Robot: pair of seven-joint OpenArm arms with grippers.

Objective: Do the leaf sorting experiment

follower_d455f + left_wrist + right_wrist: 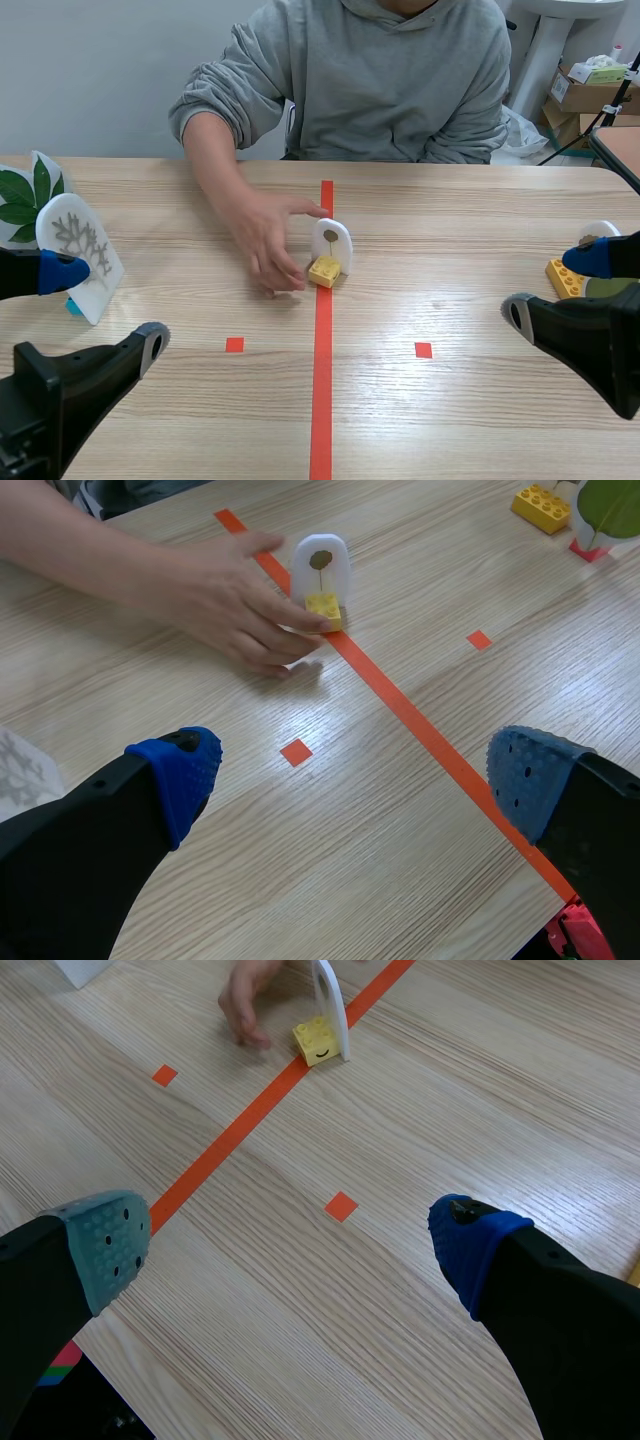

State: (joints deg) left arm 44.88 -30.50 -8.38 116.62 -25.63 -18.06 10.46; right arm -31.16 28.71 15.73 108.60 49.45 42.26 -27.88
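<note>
A white leaf card [331, 243] is stood upright in a yellow brick [325, 271] on the orange-red tape line [322, 400], at the middle of the frame in the scene view. The brick serves as a foot, so that the card's small brown leaf is shown toward the robot. A person's hand [265, 242] is laid just beside it with fingertips at the brick, apparently to set or steady it on the midline, where it can be reached from either side.

Other samples are stood at the edges: a card with a grey branching leaf [78, 248] and a green-leaf card [22, 195] at the left of the frame, and an orange-yellow brick [563, 278] at the right.

The left end effector [108, 308] and right end effector [555, 287] are held raised over the bench [450, 230] at lower left and lower right. Their fingers are apart with nothing gripped, well clear of the hand. This is judged a standby posture while the hand is at the card.
</note>
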